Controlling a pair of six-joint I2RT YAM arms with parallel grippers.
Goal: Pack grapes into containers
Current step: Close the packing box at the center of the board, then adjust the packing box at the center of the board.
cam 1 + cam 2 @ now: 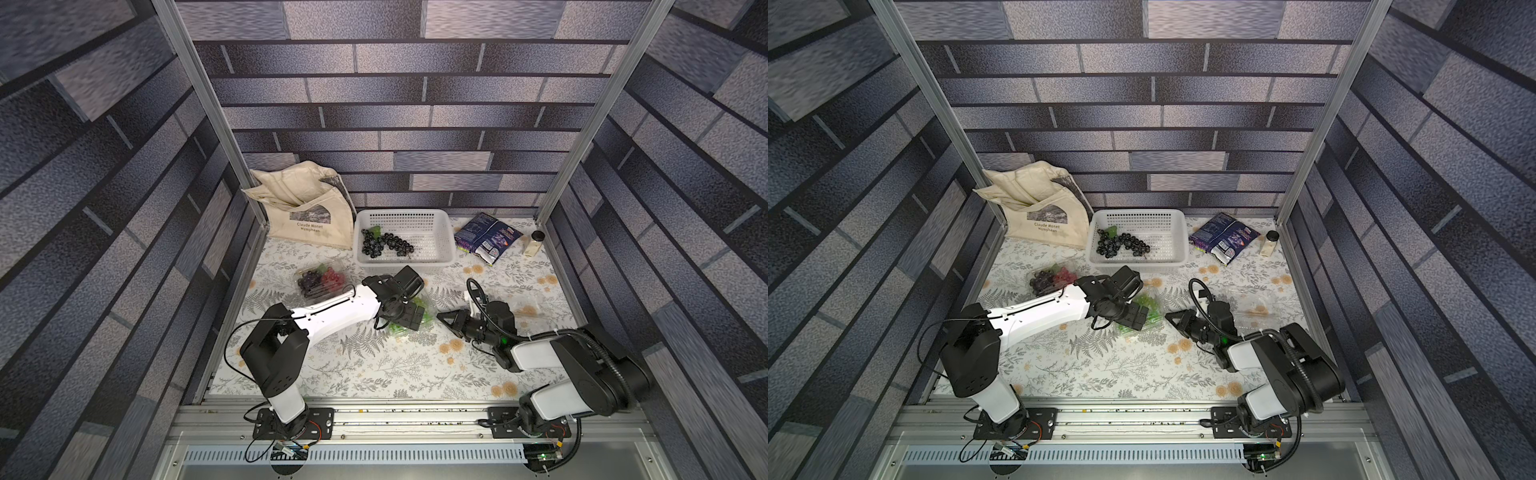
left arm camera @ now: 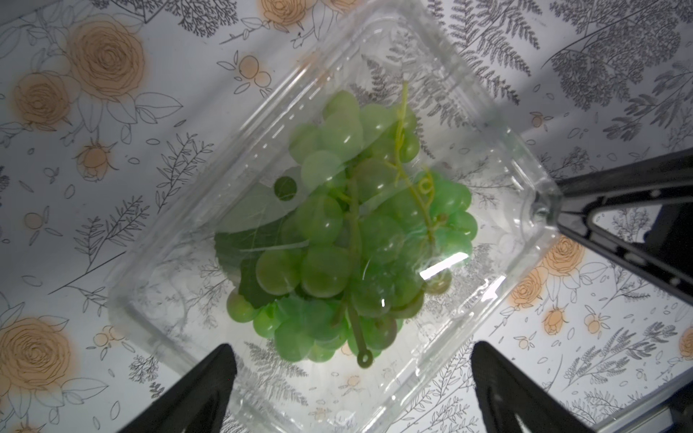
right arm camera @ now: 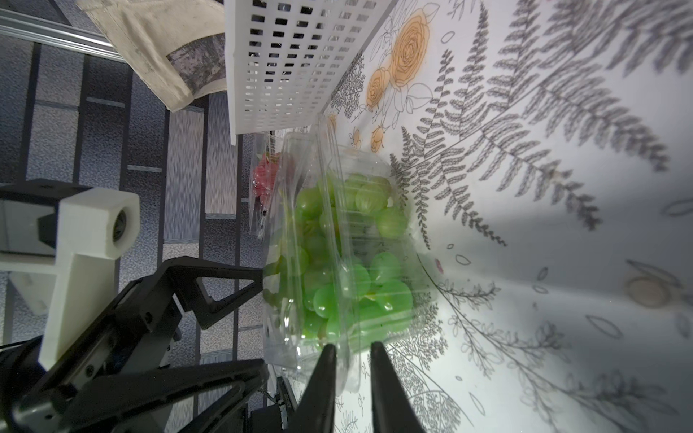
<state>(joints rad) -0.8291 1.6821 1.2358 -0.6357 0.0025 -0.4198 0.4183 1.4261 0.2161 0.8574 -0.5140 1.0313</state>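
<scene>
A clear container [image 2: 176, 300] lies mid-table with its lid down over a bunch of green grapes [image 2: 356, 232]; both top views show it [image 1: 424, 309] [image 1: 1148, 305]. My left gripper [image 2: 354, 346] hangs just above it, open wide, holding nothing. My right gripper [image 3: 353, 345] comes in low from the right [image 1: 442, 318]. Its jaws are narrowly parted, with the container's corner rim [image 3: 348, 375] between them. A second container [image 1: 320, 280] to the left holds purple and red grapes. Dark grapes [image 1: 384, 245] lie in the white basket [image 1: 424, 220]. A third clear container [image 1: 1252, 303] sits behind my right arm.
A cream tote bag [image 1: 307, 208] leans in the back left corner. A dark snack bag [image 1: 486, 237] and a small jar [image 1: 536, 243] lie at the back right. Walls close in the table on three sides.
</scene>
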